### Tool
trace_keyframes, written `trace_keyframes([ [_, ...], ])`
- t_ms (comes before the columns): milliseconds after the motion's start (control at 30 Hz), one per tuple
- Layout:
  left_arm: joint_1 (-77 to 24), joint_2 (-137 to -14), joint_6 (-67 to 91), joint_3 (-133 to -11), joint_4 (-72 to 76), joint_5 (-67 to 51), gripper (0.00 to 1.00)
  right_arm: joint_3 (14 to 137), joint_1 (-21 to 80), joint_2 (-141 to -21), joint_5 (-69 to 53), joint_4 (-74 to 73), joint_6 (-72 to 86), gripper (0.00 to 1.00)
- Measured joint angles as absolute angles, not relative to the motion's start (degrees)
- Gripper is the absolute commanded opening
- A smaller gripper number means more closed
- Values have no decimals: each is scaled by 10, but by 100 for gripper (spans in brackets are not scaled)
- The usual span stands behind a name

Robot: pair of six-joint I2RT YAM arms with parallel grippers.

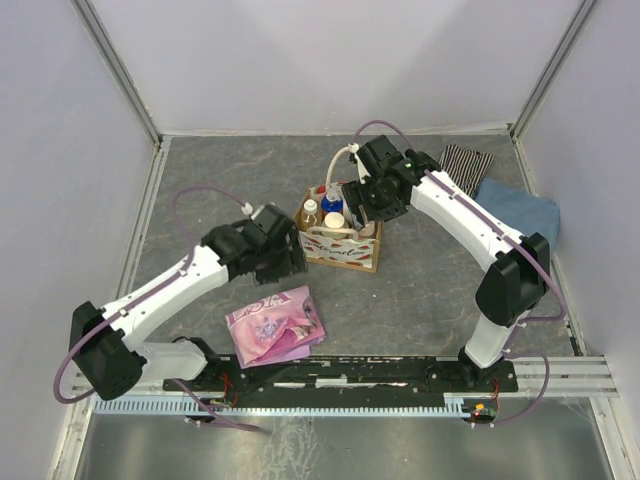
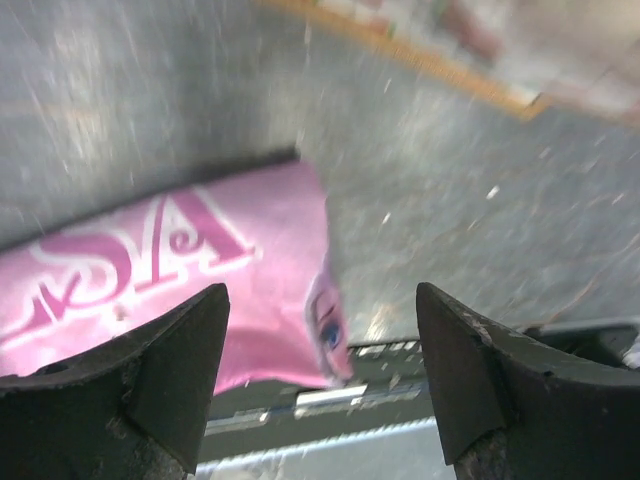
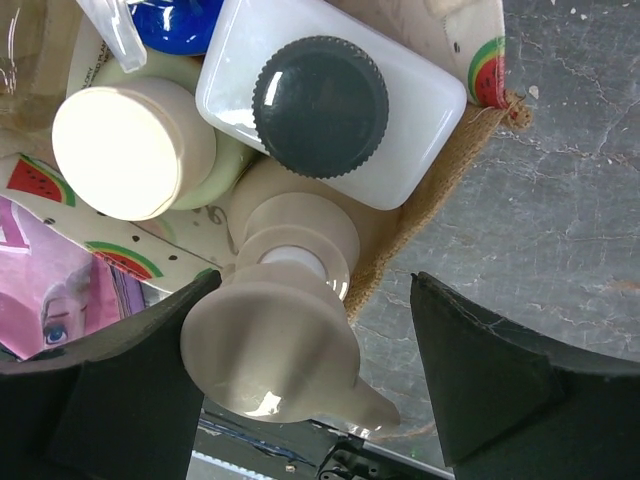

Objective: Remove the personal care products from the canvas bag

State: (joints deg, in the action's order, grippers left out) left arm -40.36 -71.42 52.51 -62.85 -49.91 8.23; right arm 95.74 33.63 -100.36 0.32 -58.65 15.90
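Cream canvas bag, watermelon-printed, held upright bottles; right gripper stood spread astride the beige pump bottle; left gripper spread, empty, above pink cloth.

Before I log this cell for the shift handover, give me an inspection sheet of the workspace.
Surface: grey mottled tabletop, scuffed along the near edge.
Job's things: cream canvas bag with watermelon print, upright; beige pump bottle, white dark-capped bottle, cream-lidded bottle and blue pump top inside.
Clutter: pink printed cloth; striped cloth and blue cloth at far right.
Grippers: left gripper open, empty; right gripper open, astride the beige pump head.
Cables: purple cables looping along both arms.
Surroundings: pale enclosure walls.
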Motion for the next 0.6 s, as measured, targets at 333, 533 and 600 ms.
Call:
trace_keyframes([
  [333, -487, -662, 603, -457, -507, 37, 85, 957, 336, -1004, 7, -583, 151, 85],
  [533, -490, -669, 618, -382, -490, 17, 86, 957, 336, -1004, 8, -583, 151, 85],
  [600, -491, -676, 619, -381, -485, 13, 88, 958, 336, -1004, 9, -583, 151, 85],
])
